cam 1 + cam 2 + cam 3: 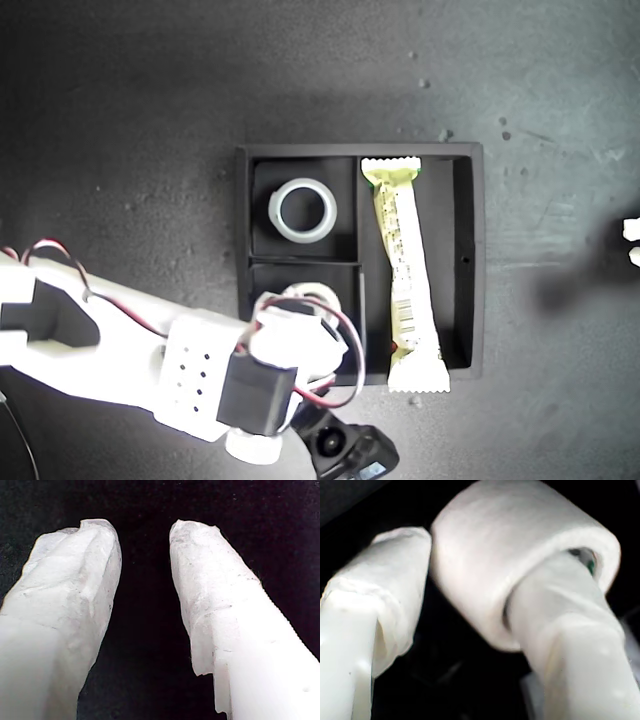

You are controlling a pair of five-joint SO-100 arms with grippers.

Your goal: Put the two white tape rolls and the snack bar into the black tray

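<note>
The dark surface carries one black tray at the exterior view's centre. One snack bar lies in the long compartment, running 12 to 6 o'clock, its lower end over the wall. Two white rolls: one lies flat in the small compartment at 11 o'clock; the other is gripped by my second tool, one finger through its core, over the compartment at 7 o'clock. My first tool is parted, empty.

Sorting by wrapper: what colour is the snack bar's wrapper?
Pale yellow-cream, with small print and a barcode; the snack bar shows best in the exterior view.
</note>
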